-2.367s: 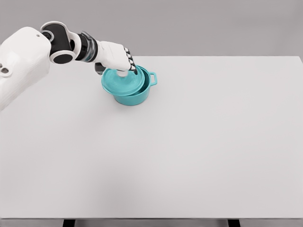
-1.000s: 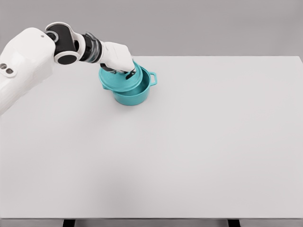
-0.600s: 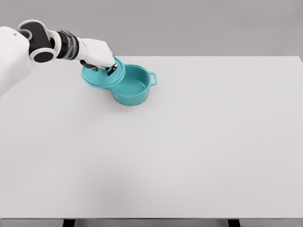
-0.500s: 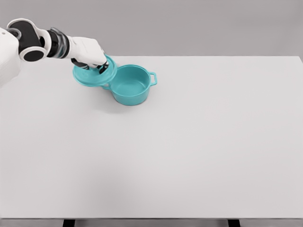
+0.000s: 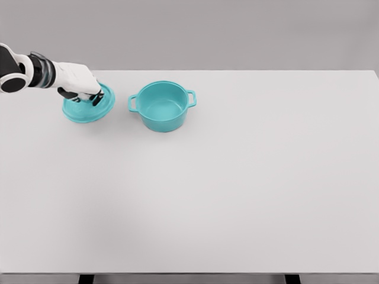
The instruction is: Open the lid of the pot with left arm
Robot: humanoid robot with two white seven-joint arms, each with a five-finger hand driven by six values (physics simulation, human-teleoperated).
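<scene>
A teal pot (image 5: 162, 106) with two side handles stands uncovered on the white table (image 5: 237, 177), left of the middle near the far edge. Its teal lid (image 5: 90, 107) is well to the left of the pot, tilted, low over the table. My left hand (image 5: 83, 89) is shut on the lid's top, fingers curled over its knob, which is hidden. The left arm comes in from the left edge. The right arm does not show.
The pot's inside looks empty. A grey wall runs behind the table's far edge (image 5: 237, 71).
My left hand lifted the lid off the pot and carried it leftward, away from the pot and down toward the table. The pot stayed in place.
</scene>
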